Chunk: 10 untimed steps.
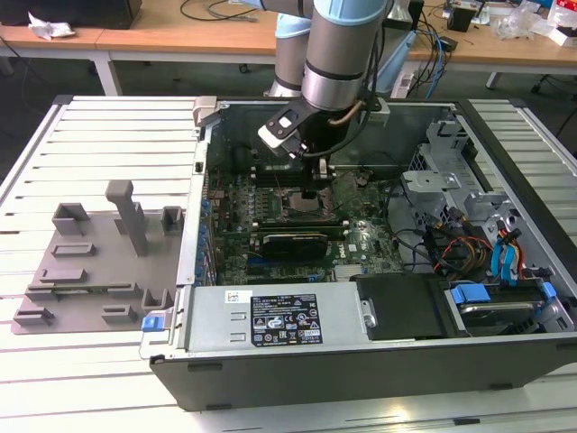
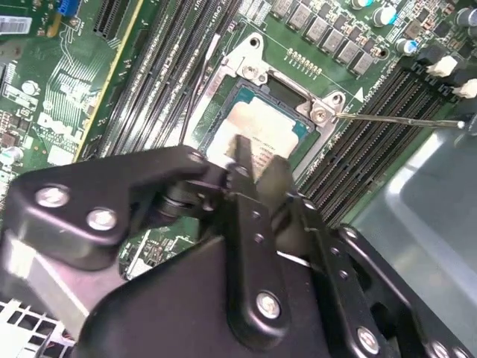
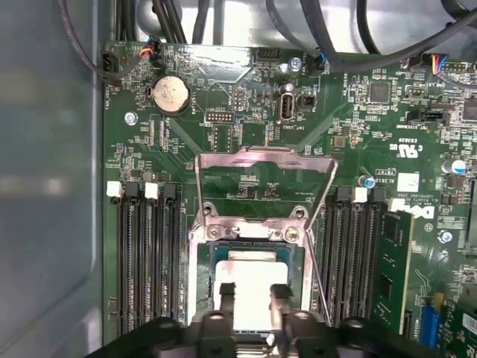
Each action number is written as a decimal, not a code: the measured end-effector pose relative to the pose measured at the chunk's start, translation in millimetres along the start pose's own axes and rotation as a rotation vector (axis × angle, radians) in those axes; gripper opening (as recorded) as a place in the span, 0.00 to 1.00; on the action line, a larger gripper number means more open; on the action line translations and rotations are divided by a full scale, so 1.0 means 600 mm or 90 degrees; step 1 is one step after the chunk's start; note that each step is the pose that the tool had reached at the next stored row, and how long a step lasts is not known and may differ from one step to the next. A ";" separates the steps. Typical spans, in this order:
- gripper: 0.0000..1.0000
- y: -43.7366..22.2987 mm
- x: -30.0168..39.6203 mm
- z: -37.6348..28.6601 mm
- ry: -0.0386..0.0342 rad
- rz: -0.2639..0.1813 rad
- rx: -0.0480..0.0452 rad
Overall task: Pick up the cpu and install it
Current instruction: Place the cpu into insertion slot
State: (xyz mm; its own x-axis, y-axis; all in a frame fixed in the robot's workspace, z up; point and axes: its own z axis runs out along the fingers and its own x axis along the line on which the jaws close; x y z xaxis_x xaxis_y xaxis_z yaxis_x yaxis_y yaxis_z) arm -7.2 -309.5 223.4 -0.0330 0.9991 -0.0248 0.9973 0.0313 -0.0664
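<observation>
The cpu (image 3: 253,270), a small square chip with a silvery top, lies flat in the motherboard socket (image 3: 200,283); in the second wrist view the cpu (image 2: 261,123) looks squared up with the socket. My gripper (image 3: 252,294) hangs right over it, and its two black fingers (image 3: 225,294) stand a narrow gap apart with nothing clamped between them. The chip's top shows through that gap in both wrist views, under the gripper (image 2: 259,158). In the exterior view the gripper (image 1: 315,185) is low inside the open computer case (image 1: 297,356), over the board's middle.
The socket's metal load frame (image 3: 261,179) is flipped up and its thin lever (image 2: 402,118) sticks out sideways. Memory slots (image 3: 145,261) flank the socket. A grey moulded tray (image 1: 90,262) lies on the slatted table at the exterior view's left. Cables and drive bays (image 1: 487,253) crowd the case's right side.
</observation>
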 end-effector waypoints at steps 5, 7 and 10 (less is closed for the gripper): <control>0.11 -0.001 0.000 -0.014 0.0000 0.000 -0.0004; 0.11 -0.002 -0.001 -0.025 0.0000 0.000 -0.0007; 0.11 -0.003 -0.001 -0.042 -0.0001 0.000 -0.0007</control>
State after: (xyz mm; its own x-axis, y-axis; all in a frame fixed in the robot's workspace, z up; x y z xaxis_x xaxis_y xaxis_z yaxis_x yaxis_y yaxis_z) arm -7.3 -309.5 248.7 -0.0329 0.9991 -0.0249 0.9974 0.0312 -0.0653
